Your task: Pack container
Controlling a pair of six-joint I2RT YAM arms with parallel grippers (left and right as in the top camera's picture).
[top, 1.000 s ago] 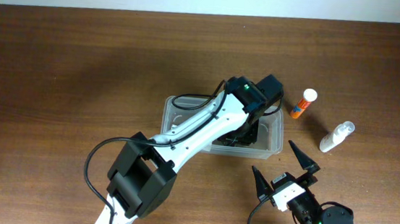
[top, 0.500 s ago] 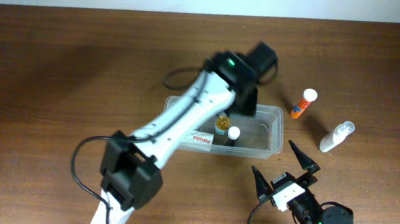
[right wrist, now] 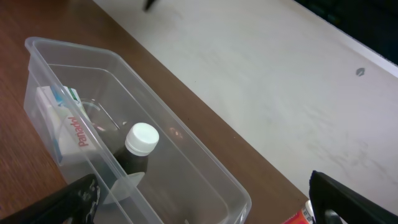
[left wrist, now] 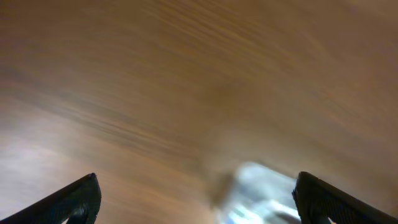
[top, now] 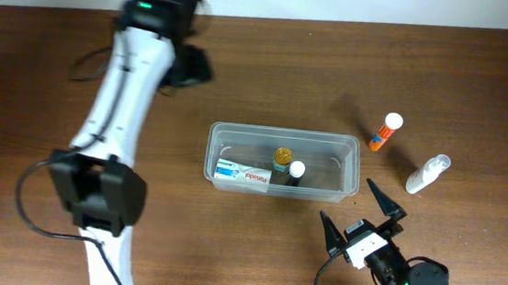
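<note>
Wooden table [top: 480, 88] bears the container [top: 282, 132], a box [top: 244, 173] and bottle [top: 297, 170] inside. Left gripper [left wrist: 198, 183] and right gripper [top: 358, 218] gape wide, empty.

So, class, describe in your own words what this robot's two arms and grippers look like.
The left arm has white links, black joint housings, a green light and a looping black cable. The right gripper has a white body and black, pointed fingers.

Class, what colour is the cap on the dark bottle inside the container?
White cap; right wrist view.
</note>
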